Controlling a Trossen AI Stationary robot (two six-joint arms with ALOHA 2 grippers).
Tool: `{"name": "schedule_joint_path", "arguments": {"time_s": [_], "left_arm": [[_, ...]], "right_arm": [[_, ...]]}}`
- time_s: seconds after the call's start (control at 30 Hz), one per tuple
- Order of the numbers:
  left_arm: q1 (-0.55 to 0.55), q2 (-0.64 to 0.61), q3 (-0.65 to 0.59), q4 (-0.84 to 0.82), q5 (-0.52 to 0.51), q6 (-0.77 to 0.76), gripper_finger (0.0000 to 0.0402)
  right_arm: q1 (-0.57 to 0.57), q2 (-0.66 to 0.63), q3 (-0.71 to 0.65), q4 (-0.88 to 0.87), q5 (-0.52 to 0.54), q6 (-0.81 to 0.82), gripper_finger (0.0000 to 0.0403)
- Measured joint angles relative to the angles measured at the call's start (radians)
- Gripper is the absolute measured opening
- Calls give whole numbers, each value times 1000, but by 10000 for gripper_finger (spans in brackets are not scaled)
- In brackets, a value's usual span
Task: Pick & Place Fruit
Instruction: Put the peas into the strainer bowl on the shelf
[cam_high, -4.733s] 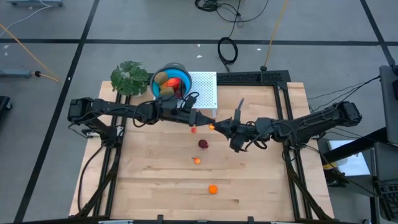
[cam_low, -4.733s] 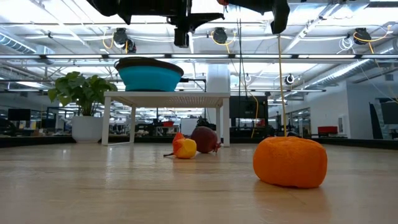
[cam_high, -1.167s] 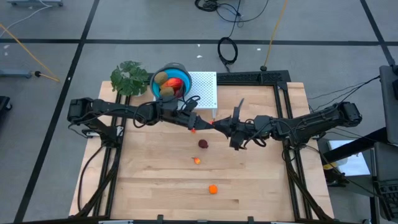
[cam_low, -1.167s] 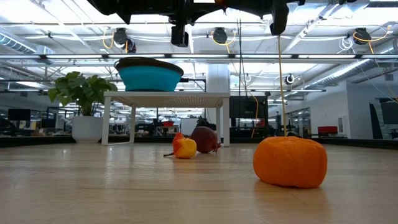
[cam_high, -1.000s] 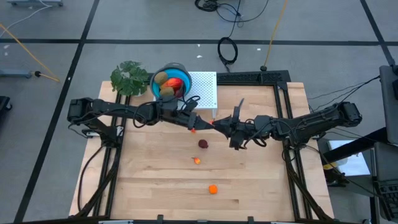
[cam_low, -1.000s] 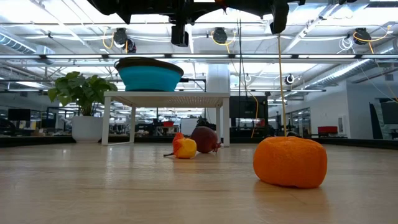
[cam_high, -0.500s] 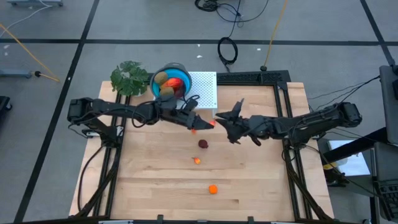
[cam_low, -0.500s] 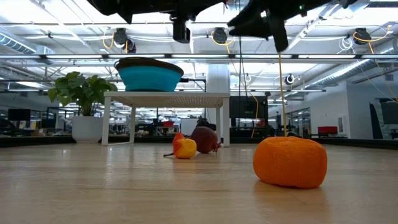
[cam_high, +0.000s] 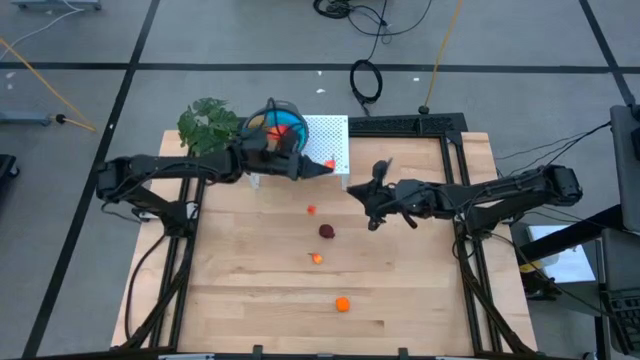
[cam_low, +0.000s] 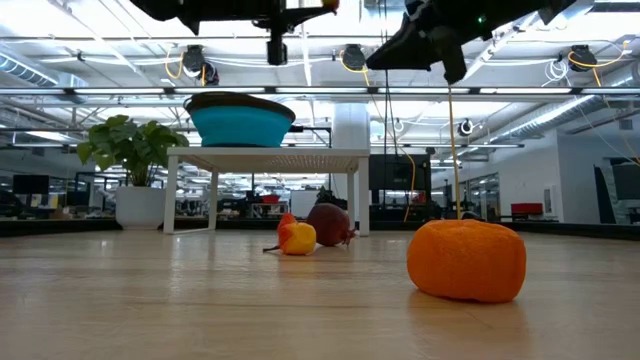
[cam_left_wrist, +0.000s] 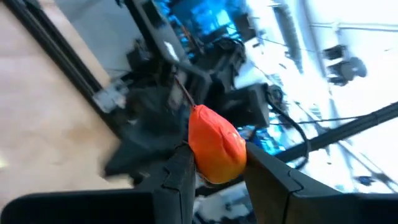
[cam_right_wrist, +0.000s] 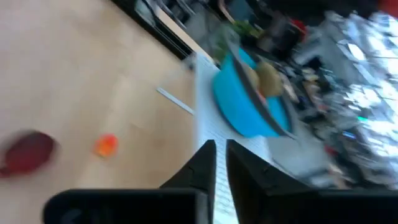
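Fruit piece (cam_left_wrist: 216, 151), orange-red, is sitting pinched in the left gripper (cam_left_wrist: 214, 177) near the bowl (cam_high: 281, 122), partly hiding it; right gripper (cam_right_wrist: 221, 152) is hovering, fingers pressed together.

Grey floor (cam_high: 200, 40) around work frame, crossed by dark tape lines. Black cable coil (cam_high: 366, 80) on floor beyond far edge; yellow cord (cam_high: 40, 70) far left. Light wooden surface (cam_high: 250, 300) with black frame rails. Low view: open hall, white ceiling beams (cam_low: 560, 90), hanging lamps (cam_low: 352, 57), white column (cam_low: 350, 125), dim desks with monitors far back.
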Motion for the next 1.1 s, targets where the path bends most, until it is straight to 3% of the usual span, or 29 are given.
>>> {"name": "schedule_joint_path", "arguments": {"time_s": [0.1,0.43,0.57,0.7,0.9,1.1], "left_arm": [[35,-33,0,-99,-18,61,115],[119,-112,-1,-359,-137,315,115],[154,-127,1,-424,-184,404,115],[181,-127,81,-611,-262,536,115],[187,-98,254,-910,-479,814,115],[191,-43,301,-964,-524,950,115]], "right_arm": [[-16,0,0,1,-100,64,4],[-88,0,0,1,-381,272,2],[-97,0,0,1,-382,297,1],[-102,0,0,1,-382,297,1],[-107,0,1,1,-380,297,1],[-121,0,1,1,-379,298,1]]}}
